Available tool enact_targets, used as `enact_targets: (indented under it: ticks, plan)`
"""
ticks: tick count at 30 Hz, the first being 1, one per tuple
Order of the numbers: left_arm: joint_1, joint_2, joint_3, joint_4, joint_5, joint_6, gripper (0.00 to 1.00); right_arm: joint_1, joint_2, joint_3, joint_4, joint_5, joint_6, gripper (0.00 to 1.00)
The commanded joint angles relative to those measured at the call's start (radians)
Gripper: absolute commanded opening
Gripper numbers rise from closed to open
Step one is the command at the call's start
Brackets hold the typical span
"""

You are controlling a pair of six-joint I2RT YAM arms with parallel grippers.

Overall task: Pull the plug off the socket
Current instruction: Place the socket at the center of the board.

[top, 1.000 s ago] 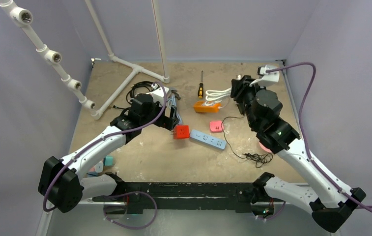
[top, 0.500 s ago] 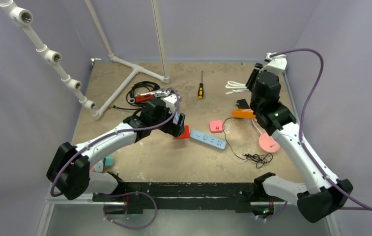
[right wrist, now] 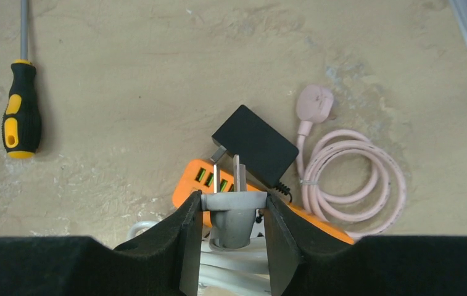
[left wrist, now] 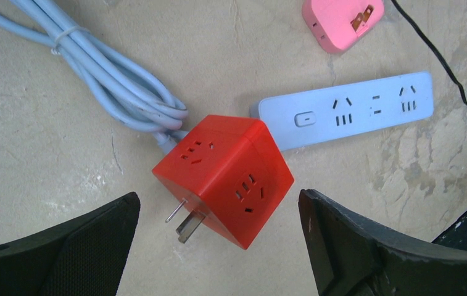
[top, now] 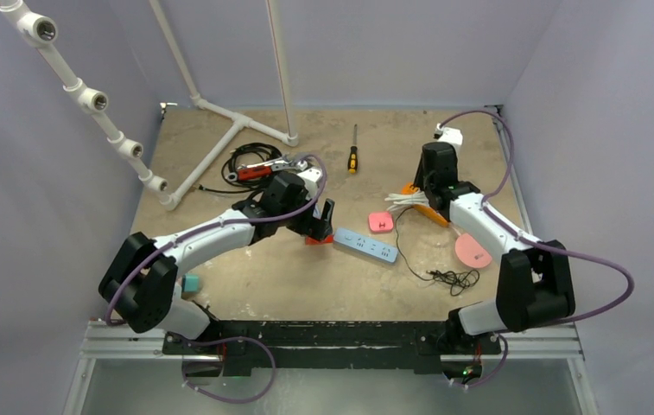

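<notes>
Firmly clamped, the grey plug sat between the two fingers of the right gripper, which was closed on the plug body. All three flat prongs were bare and pointed away from the wrist, seated in no socket. Just beyond the prongs lay the orange power strip, with a black adapter resting against it; whether the adapter was seated could not be determined. A white cable ran back from the plug beneath the fingers.

In the overhead view this group occupied the right-centre of the table. A pink coiled cable lay to the near right of the strip, and a screwdriver lay to the far left of it.

At table centre, the left gripper stood with its jaws wide apart, straddling a red cube socket without contact. The cube's own prongs were exposed. A blue power strip lay just beside the cube on the right, and a bundled blue cable met its opposite side. A pink adapter lay beyond the blue strip.
</notes>
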Motion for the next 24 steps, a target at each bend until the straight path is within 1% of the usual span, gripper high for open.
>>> enact_targets:
  ticks: [1,4,6,11,14,16,17,20,23,24]
  plan:
    - [-0.018,0.056,0.078,0.014,-0.036,-0.028,0.99,-0.026,0.005,-0.012,0.117,-0.028,0.040,0.00]
    - [-0.028,0.099,0.108,-0.037,-0.088,-0.028,0.99,-0.030,0.019,-0.030,0.116,-0.004,0.046,0.08]
    - [-0.032,0.115,0.112,-0.051,-0.090,-0.030,0.99,-0.031,0.026,-0.038,0.141,0.012,0.050,0.17]
    - [-0.034,0.171,0.119,-0.058,-0.074,-0.034,0.99,-0.032,0.034,-0.040,0.147,0.009,0.063,0.54]
    - [-0.033,0.217,0.133,-0.081,-0.072,-0.020,0.99,-0.031,0.010,-0.049,0.153,0.006,0.063,0.67]
    - [-0.033,0.225,0.133,-0.085,-0.089,-0.009,0.99,-0.031,-0.013,-0.059,0.158,0.004,0.063,0.75]
    - [-0.033,0.225,0.134,-0.086,-0.090,-0.004,0.97,-0.032,-0.027,-0.065,0.160,0.002,0.063,0.77]
    - [-0.034,0.220,0.136,-0.094,-0.090,0.017,0.85,-0.031,-0.059,-0.077,0.164,-0.004,0.066,0.82]
    - [-0.033,0.199,0.137,-0.112,-0.124,0.036,0.63,-0.031,-0.091,-0.086,0.171,-0.025,0.064,0.86]
    - [-0.033,0.187,0.134,-0.113,-0.126,0.044,0.58,-0.032,-0.103,-0.091,0.171,-0.033,0.062,0.87]
